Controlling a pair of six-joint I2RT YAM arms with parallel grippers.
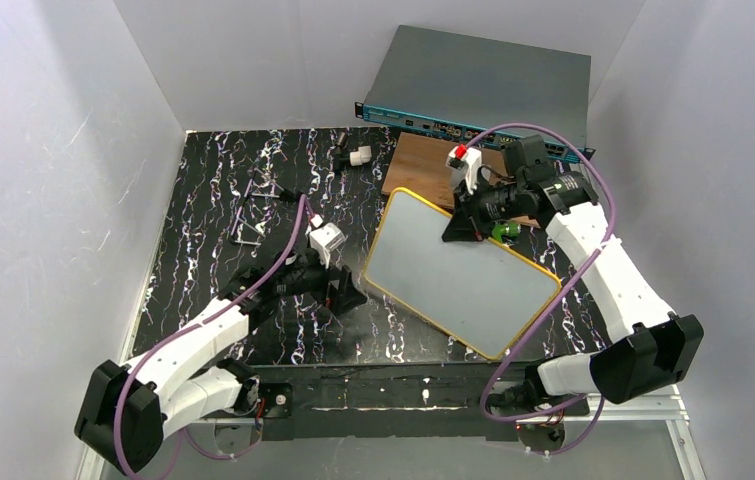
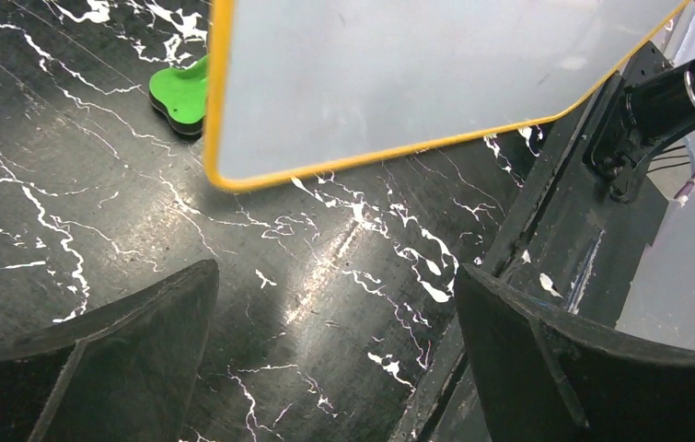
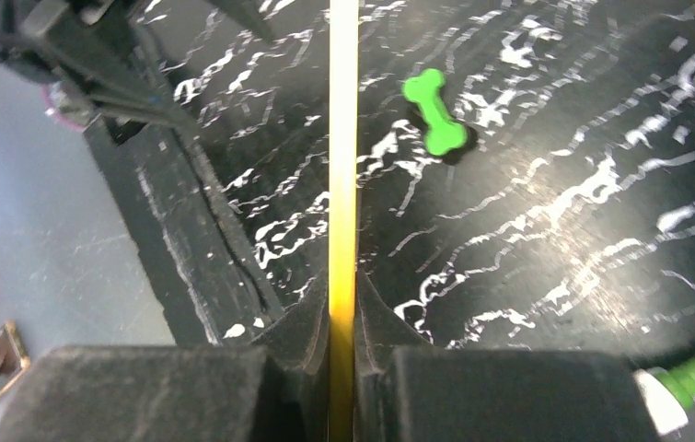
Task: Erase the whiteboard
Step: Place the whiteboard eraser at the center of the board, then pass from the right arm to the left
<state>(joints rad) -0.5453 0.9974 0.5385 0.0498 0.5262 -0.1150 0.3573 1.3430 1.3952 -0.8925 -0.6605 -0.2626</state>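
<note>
Hovering low over the desk (image 1: pixel 213 200), the left hand (image 1: pixel 343 295) is spread and empty, just beside the whiteboard (image 1: pixel 458 275). The right hand (image 1: pixel 461 222) pinches the board's far rim, holding it tilted over the desk. No writing shows on its face, so erasing looks done; only setting it down seems left.

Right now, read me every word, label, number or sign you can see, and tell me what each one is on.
No text is readable in any view.
whiteboard: blank, no writing visible on its surface.
grey rack unit: its blue front strip carries small marks by the ports, too small to read.
</note>
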